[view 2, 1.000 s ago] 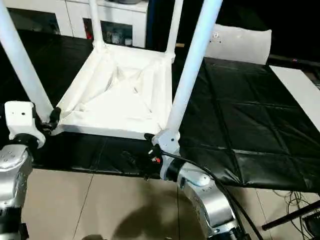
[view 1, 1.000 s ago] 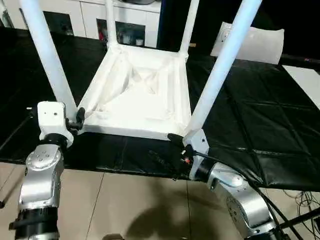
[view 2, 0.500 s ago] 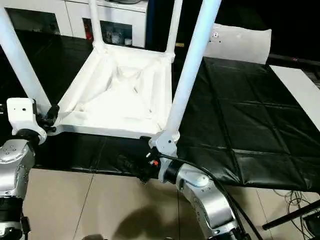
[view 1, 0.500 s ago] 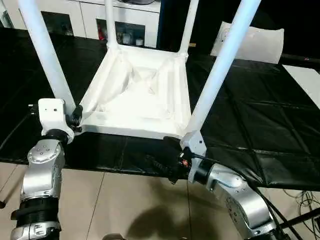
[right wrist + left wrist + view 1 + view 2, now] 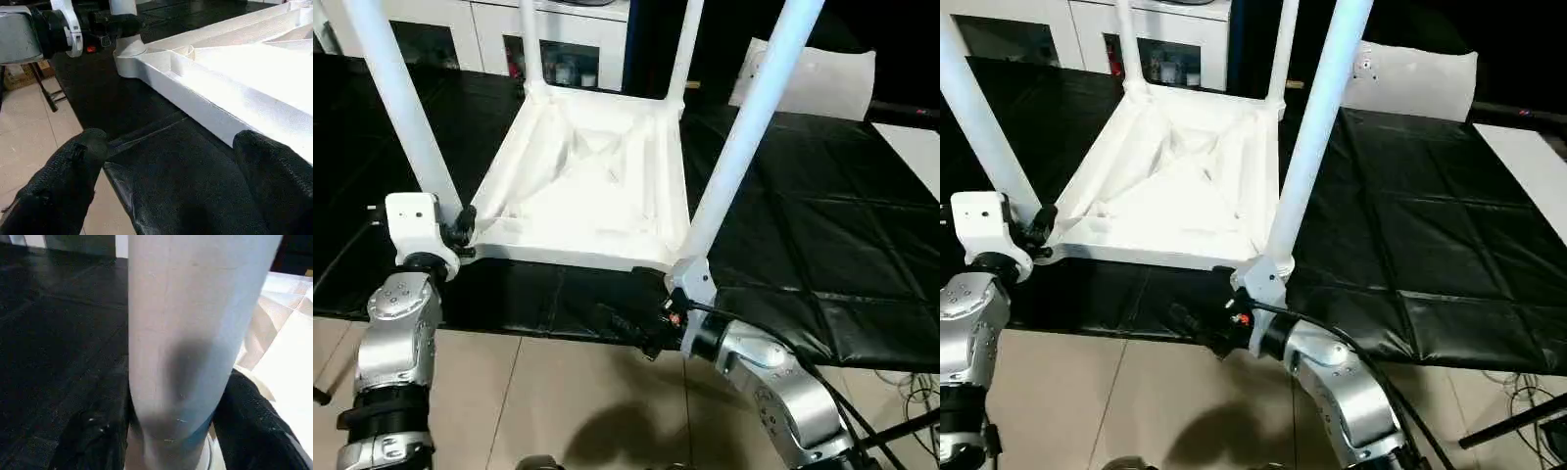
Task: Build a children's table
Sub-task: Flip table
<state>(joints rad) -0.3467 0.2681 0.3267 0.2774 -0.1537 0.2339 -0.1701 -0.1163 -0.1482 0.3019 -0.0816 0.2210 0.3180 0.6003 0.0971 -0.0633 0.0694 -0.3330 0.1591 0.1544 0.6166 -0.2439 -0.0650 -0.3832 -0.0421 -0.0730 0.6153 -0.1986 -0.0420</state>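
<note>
Our left gripper (image 5: 462, 227) is closed around the base of the near left leg (image 5: 399, 108), just above the corner socket; in the left wrist view we see our two black fingers (image 5: 254, 426) pressing on both sides of this white tube (image 5: 190, 333). Our right gripper (image 5: 166, 181) stands wide open and holds nothing. It hangs at the near edge of the work surface, below the near right corner of the tabletop (image 5: 597, 166), with its fingers (image 5: 68, 171) apart over the black mat (image 5: 803, 225) and the beige floor (image 5: 558, 392).

The table lies upside down on the black mat, in the left half of the scene, so its ribbed underside faces up and its flat top rests on the mat. Its long axis runs from near to far, away from us. The four legs stand up from the round corner sockets and point upward, out of the top of the head views. The near right leg (image 5: 744, 127) leans a little to the right as it rises; the two far legs (image 5: 530, 44) look thinner and stand almost straight.

Behind the table, far right, a flat white sheet (image 5: 822, 83) stands tilted. White cabinets (image 5: 440, 24) are at the far left
</note>
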